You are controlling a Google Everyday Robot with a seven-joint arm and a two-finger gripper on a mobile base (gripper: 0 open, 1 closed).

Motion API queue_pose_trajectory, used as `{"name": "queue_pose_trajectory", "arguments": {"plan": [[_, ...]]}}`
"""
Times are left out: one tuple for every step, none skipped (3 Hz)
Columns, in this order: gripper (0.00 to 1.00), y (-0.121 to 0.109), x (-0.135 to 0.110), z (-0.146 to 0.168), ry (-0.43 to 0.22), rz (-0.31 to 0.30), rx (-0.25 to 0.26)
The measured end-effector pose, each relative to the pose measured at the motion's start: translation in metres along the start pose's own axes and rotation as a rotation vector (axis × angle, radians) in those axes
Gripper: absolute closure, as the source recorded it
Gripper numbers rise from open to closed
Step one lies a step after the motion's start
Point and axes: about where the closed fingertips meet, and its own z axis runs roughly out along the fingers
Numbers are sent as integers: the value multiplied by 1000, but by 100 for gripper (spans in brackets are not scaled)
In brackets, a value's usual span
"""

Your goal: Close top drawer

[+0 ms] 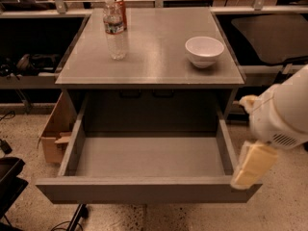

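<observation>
- top drawer (149,192) is pulled far out from under the cabinet top (159,64), with its plain grey front panel nearest my camera, low in the view.
- at far left i see a cardboard box (52,131) on the floor (288,211), just beside the left side of the cabinet.
- on the cabinet top, back left, a clear water bottle (115,35) stands upright with a red can (121,6) right behind it.
- toward the right of that top sits a white bowl (204,51), upright and well apart from the bottle.
- on the right, the white arm (284,112) comes in from the edge of the view.
- gripper (250,167) hangs below the arm at the drawer's front right corner and overlaps that corner from my angle. it is wide open, but i can't tell whether it touches the panel.
</observation>
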Motion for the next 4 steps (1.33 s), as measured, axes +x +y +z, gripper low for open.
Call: {"name": "queue_pose_trajectory", "arguments": {"plan": [[18,45,19,50,44,25,-43],[41,101,54,84,112,63,-115],[65,143,73,107,131,86,-158],[88,173,74,145,106,79,-184]]}}
